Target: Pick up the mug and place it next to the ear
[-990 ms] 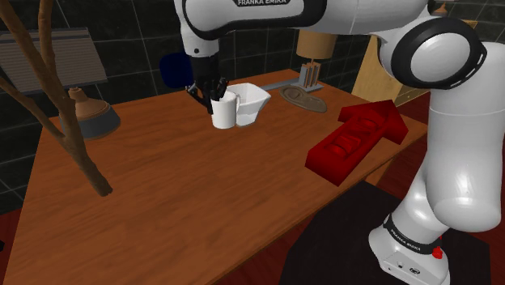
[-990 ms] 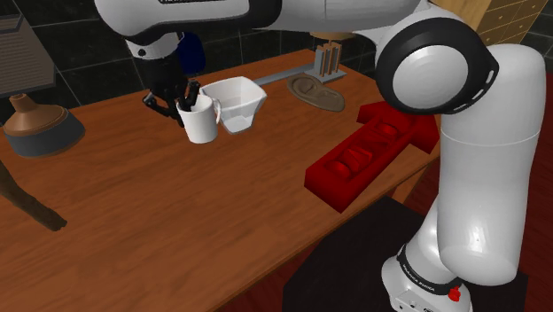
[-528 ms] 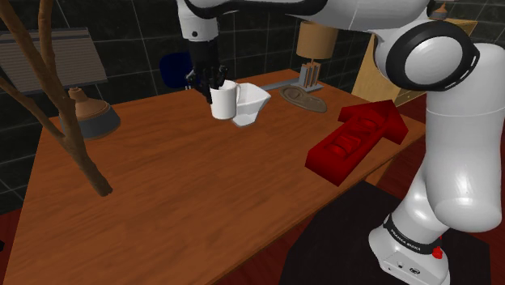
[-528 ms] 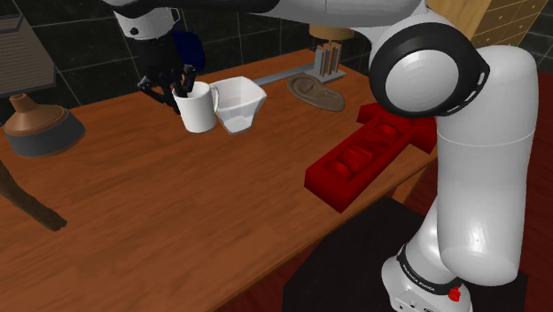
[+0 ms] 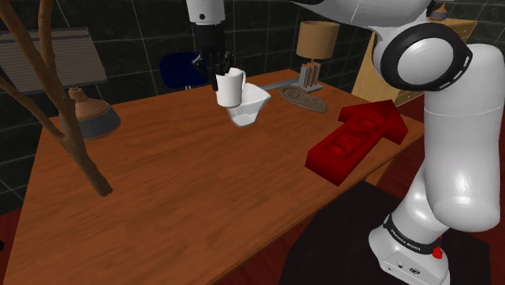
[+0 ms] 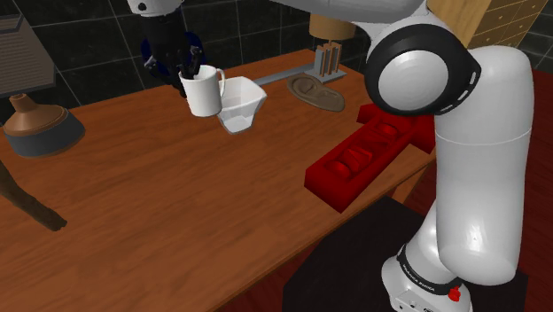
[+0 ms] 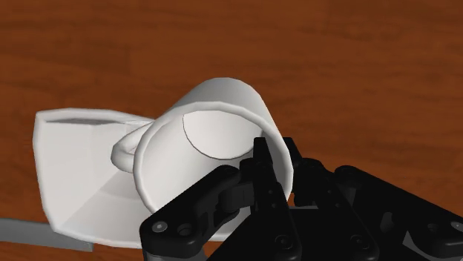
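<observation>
Pincer [image 7: 271, 163] is clamped on the white mug's [image 7: 211, 144] wall, one finger inside the rim and one outside, so the mug hangs tilted, clear of the tabletop [image 5: 186, 186]. It's beside the white square bowl [image 5: 251, 112]. The brown ear [image 5: 305, 99] lies beyond, apart, and the height probably serves to clear the bowl.

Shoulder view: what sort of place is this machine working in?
Probably a room in a home, perhaps a study or dining corner: a wooden table, a shaded lamp toward its far side, and a dark tiled wall behind.
</observation>
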Motion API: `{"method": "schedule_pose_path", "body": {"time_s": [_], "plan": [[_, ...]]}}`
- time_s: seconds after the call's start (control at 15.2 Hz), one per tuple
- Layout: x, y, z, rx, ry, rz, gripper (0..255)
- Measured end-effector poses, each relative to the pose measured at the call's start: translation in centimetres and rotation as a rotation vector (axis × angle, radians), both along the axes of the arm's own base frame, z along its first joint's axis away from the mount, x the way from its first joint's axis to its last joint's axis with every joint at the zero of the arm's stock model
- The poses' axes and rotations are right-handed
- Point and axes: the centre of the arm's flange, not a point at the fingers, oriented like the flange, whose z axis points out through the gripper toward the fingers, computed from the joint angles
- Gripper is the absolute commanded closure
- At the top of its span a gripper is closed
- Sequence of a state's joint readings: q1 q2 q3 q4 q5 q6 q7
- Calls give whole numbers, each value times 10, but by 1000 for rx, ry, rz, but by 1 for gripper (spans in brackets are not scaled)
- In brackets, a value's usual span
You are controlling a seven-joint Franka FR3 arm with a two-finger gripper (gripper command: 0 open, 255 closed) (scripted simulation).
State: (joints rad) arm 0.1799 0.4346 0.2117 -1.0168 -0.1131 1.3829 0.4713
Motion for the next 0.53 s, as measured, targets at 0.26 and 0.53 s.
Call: {"method": "schedule_pose_path", "body": {"time_s": [0.26,0.53], "plan": [[-1,-49,1,0,0,-1,255],[-1,-103,0,0,0,-1,255]]}}
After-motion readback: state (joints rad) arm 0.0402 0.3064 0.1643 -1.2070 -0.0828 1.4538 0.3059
